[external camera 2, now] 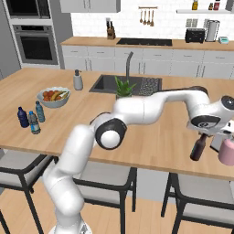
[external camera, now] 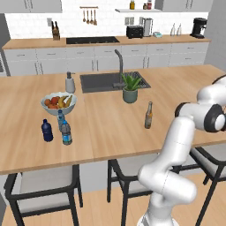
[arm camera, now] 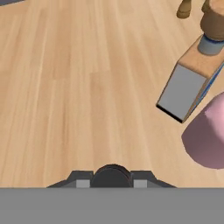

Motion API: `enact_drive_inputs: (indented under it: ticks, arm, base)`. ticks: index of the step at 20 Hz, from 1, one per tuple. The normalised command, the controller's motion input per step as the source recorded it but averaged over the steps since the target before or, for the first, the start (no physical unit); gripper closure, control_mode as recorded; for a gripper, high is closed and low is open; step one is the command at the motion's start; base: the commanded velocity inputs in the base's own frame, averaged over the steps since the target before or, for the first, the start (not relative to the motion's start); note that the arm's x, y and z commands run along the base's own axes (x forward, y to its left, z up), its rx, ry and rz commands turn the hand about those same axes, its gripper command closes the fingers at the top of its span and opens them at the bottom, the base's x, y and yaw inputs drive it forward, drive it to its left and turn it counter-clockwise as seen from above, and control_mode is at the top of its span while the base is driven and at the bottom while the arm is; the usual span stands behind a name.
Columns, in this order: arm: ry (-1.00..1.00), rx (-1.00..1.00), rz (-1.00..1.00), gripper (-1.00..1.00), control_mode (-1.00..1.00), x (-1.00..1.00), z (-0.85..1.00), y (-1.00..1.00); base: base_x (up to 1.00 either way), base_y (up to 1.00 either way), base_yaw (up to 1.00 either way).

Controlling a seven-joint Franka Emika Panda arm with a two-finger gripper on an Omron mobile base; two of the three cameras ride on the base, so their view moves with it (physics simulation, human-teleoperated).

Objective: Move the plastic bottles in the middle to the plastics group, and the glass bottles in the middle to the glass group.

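On the wooden island counter (external camera 2: 151,137) our gripper (external camera 2: 204,134) clenches the neck of the dark brown bottle (external camera 2: 197,148) by the near right edge, seemingly just above the wood, while farther left the amber bottle (external camera: 148,115) stands mid-counter and the water bottle (external camera: 66,133) adjoins the navy bottle (external camera: 47,130).

Home kitchen, island sink (external camera: 103,82), wall oven (external camera 2: 35,43) (built-in), stools (external camera: 42,187)
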Motion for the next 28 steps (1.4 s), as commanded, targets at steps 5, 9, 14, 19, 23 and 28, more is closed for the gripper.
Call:
enact_drive_inputs:
  ticks: [5, 9, 14, 19, 23, 28]
  arm:
    - [-0.1, 0.0, 0.0, 1.0, -1.0, 0.05, -0.52, 0.1]
    - [-0.07, -0.01, 0.0, 1.0, -1.0, 0.1, -0.45, 0.15]
    - [-0.02, -0.1, 0.0, 1.0, -1.0, 0.16, -0.43, 0.18]
    - [-0.02, -0.17, -0.01, 1.0, -1.0, 0.24, -0.3, 0.14]
    - [0.0, -0.15, -0.01, 1.0, -1.0, 0.02, -0.49, 0.16]
    - [0.0, -0.08, -0.05, 1.0, -1.0, 0.0, -0.46, 0.16]
  base:
    - [0.0, 0.0, 0.0]
    - [0.0, 0.0, 0.0]
    - [0.0, 0.0, 0.0]
    - [0.0, 0.0, 0.0]
    - [0.0, 0.0, 0.0]
    - [0.0, 0.0, 0.0]
